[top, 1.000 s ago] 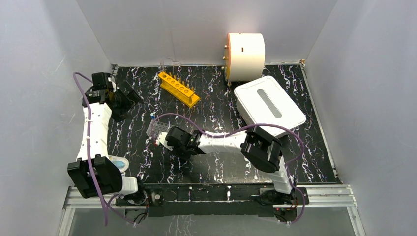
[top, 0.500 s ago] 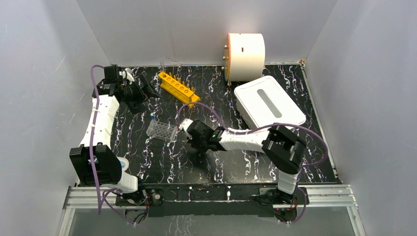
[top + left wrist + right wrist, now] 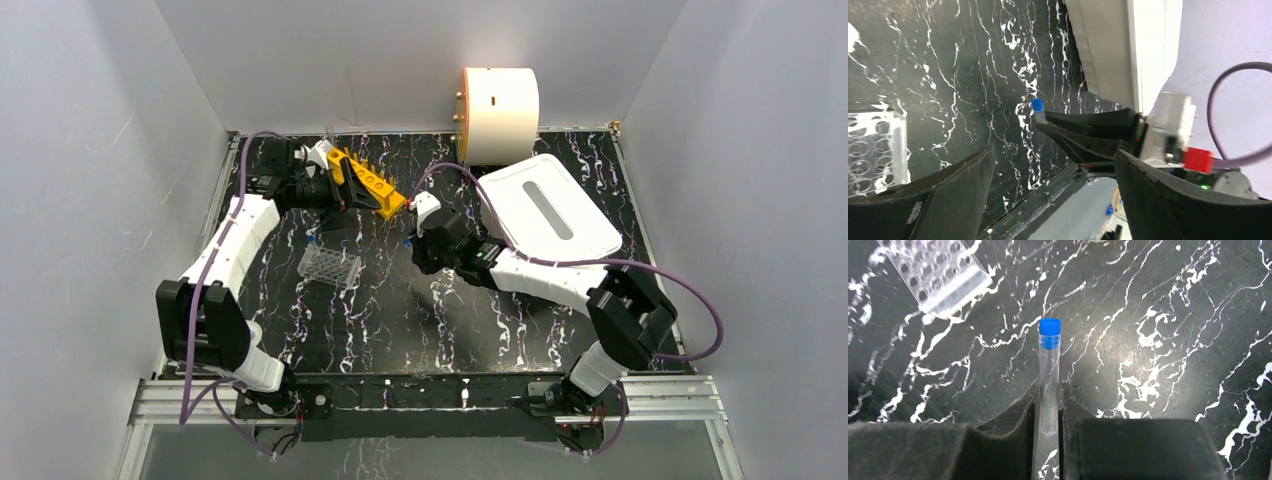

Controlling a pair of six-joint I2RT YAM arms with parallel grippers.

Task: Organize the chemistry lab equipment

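Overhead view of a black marbled table (image 3: 400, 330). Largest items: a white rectangular tub (image 3: 548, 210) just behind the right jaws, and a cream drum (image 3: 499, 100) farther beyond. Both likely outside the sorting.

Next in size, an orange tube rack (image 3: 365, 181), lying diagonally, its near end right at the left gripper (image 3: 340, 192). Left jaws spread wide, holding nothing. Contact with the rack impossible to tell. Probably stationed there to steady the rack or to receive something.

Clear well plate (image 3: 329, 266), flat on the table, nearer the robot than the left jaws and well to the side of the right jaws. Untouched.

Right gripper (image 3: 1048, 396), pinched nearly closed on the lower end of a blue-capped vial (image 3: 1049, 365). Vial sticking straight out ahead of the fingertips, cap outermost, lifted clear of the table. Gripped by its base, presumably to leave most of the tube free.

From the left wrist, cap aimed toward the open left jaws, well apart. Perhaps a handover, perhaps carriage toward the rack.
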